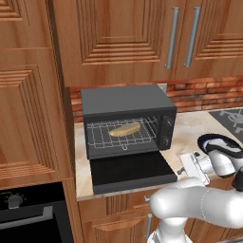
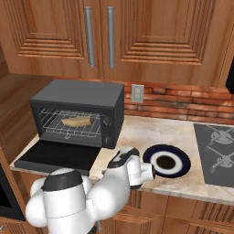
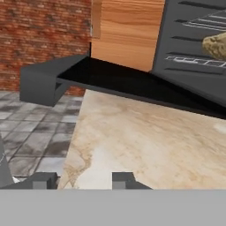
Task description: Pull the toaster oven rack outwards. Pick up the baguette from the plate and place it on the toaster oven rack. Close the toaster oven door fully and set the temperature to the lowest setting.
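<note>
The dark grey toaster oven (image 1: 127, 100) stands on the counter with its black door (image 1: 130, 171) folded down flat. Inside, the golden baguette (image 1: 125, 129) lies on the wire rack (image 1: 99, 137). From the right base view I see the same baguette (image 2: 77, 121) on the rack (image 2: 54, 124), and the navy-rimmed plate (image 2: 182, 159) sits bare to the oven's right. My gripper (image 1: 182, 170) hovers low over the counter just right of the door's front corner. In the hand view its fingertips (image 3: 44, 180) stand apart with nothing between them, facing the door (image 3: 114, 81) and the baguette (image 3: 216, 44).
A brick backsplash (image 2: 183, 103) and wood cabinets (image 1: 118, 33) rise behind the counter. A stovetop (image 2: 215, 146) lies at the far right. A built-in black oven (image 1: 28, 213) sits below at the left. Marble counter (image 3: 145, 145) stretches between my gripper and the door.
</note>
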You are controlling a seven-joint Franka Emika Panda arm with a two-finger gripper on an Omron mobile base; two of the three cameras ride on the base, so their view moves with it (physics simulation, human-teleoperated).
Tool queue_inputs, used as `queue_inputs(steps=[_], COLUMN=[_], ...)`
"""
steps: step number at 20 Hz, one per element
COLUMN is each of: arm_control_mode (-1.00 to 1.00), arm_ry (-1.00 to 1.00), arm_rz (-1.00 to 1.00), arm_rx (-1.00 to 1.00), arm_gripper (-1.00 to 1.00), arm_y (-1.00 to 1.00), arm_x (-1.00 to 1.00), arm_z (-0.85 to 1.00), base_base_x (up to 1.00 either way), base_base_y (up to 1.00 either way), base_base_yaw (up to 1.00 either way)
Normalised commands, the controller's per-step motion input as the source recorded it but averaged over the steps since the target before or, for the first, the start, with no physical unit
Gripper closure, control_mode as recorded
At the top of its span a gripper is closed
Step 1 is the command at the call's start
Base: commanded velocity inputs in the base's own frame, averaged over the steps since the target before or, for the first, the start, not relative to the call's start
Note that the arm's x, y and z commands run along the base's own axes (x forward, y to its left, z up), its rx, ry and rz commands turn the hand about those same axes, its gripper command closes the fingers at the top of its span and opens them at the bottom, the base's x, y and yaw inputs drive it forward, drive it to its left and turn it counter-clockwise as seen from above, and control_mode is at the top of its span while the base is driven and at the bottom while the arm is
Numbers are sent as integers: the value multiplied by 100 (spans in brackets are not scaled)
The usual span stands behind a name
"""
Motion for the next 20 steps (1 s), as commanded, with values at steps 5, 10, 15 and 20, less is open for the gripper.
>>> queue_inputs(steps=[5, 10, 15, 20], arm_control_mode=[-100, -100, -100, -100], arm_ry=[-11, -10, -4, 0], arm_rz=[0, 0, -1, -3], arm_rx=[0, 0, -3, -6], arm_gripper=[-100, -100, -100, -100], arm_y=[66, 74, 80, 92], arm_x=[0, 0, 0, 0], arm_z=[-24, -23, -27, -25], base_base_x=[0, 0, 0, 0], base_base_y=[0, 0, 0, 0], base_base_yaw=[0, 0, 0, 0])
